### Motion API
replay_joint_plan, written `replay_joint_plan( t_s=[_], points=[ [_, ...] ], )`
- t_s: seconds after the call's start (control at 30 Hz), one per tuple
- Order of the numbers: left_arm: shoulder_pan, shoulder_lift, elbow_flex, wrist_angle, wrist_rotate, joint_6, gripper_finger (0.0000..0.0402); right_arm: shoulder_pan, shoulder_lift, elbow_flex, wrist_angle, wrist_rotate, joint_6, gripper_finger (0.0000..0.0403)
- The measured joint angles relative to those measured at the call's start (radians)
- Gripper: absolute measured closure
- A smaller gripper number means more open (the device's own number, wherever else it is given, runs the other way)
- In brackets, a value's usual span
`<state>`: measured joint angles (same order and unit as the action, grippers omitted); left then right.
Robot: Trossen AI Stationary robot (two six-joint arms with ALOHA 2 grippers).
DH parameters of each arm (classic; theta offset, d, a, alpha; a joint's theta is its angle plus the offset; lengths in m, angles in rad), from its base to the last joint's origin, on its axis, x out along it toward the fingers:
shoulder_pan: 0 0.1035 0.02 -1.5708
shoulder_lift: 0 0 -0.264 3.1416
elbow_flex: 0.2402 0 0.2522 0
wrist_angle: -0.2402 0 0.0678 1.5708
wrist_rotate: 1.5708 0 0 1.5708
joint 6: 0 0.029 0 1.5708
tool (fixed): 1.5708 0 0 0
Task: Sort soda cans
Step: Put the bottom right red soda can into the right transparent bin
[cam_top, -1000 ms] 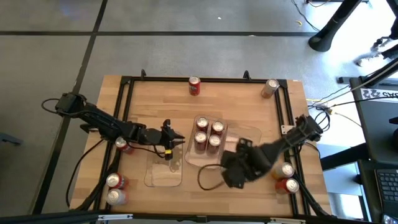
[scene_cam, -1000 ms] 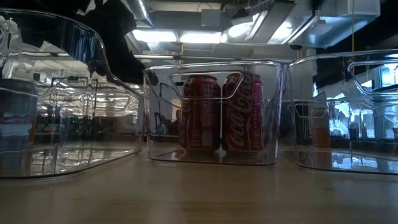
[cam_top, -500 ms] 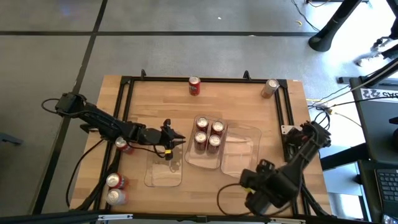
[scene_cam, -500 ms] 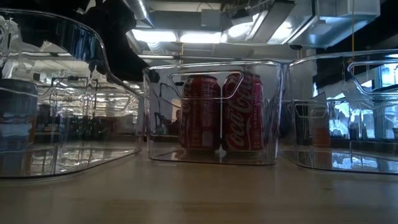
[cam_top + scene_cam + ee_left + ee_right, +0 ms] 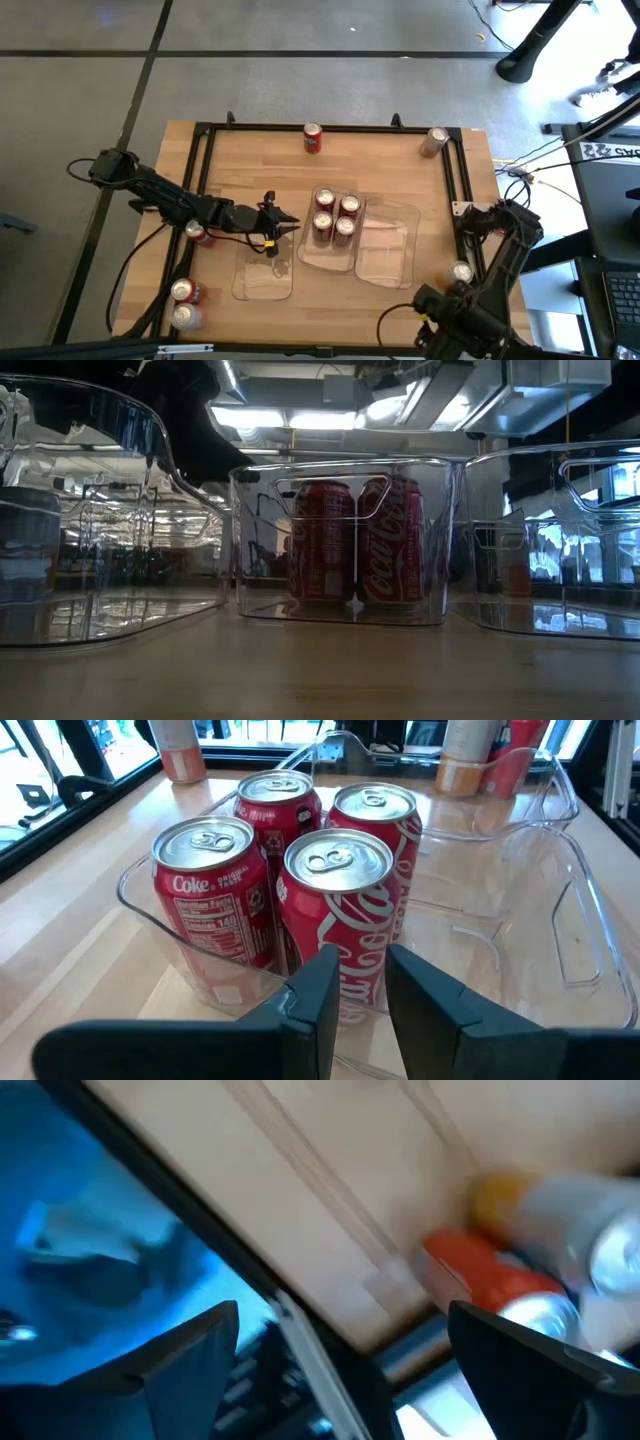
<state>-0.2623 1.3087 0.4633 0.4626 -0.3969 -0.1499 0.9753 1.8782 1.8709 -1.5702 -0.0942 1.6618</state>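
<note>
We see glossy red metal soda cans (image 5: 330, 910) with brushed silver tops, a clear smooth plastic tray (image 5: 560, 920), and a pale matt wooden table (image 5: 250, 165).

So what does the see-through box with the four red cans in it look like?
The middle tray is a clear plastic box with rounded corners, thin glossy walls and a handle cutout at one end. It sits flat on the wooden table, between two other clear trays. Four red Coke cans stand upright together at one end; the rest is bare. The left hand hovers just outside its wall, empty.
</note>
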Motion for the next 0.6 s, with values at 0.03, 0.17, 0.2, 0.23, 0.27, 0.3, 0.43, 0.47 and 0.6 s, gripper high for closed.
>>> replay_joint_plan(
  t_s=[0.03, 0.17, 0.2, 0.23, 0.27, 0.3, 0.43, 0.47, 0.6],
  points=[
    [0.000, 0.000, 0.000, 0.002, 0.000, 0.000, 0.0325, 0.009, 0.000, -0.027, -0.001, -0.022, 0.006, 0.0047],
    [0.000, 0.000, 0.000, 0.032, 0.000, 0.000, 0.0325, 0.030, -0.014, -0.160, -0.001, -0.143, 0.010, 0.0047],
    [0.000, 0.000, 0.000, 0.038, 0.000, 0.000, 0.0325, 0.030, -0.026, -0.193, -0.001, -0.171, 0.010, 0.0047],
    [0.000, 0.000, 0.000, 0.043, 0.000, 0.000, 0.0325, 0.030, -0.041, -0.224, -0.001, -0.189, 0.012, 0.0047],
    [0.000, 0.000, 0.000, 0.047, 0.000, 0.000, 0.0325, 0.030, -0.056, -0.252, -0.002, -0.191, 0.018, 0.0047],
    [0.000, 0.000, 0.000, 0.047, 0.000, 0.001, 0.0325, 0.030, -0.073, -0.279, -0.002, -0.187, 0.023, 0.0047],
    [0.000, 0.000, 0.000, 0.047, 0.000, 0.000, 0.0325, 0.026, -0.151, -0.370, -0.002, -0.155, 0.057, 0.0047],
    [0.000, 0.000, 0.000, 0.047, 0.000, -0.001, 0.0325, 0.026, -0.168, -0.388, -0.003, -0.149, 0.073, 0.0047],
    [0.000, 0.000, 0.000, 0.047, 0.000, 0.000, 0.0325, 0.027, -0.210, -0.452, -0.001, -0.187, 0.118, 0.0047]
  ],
)
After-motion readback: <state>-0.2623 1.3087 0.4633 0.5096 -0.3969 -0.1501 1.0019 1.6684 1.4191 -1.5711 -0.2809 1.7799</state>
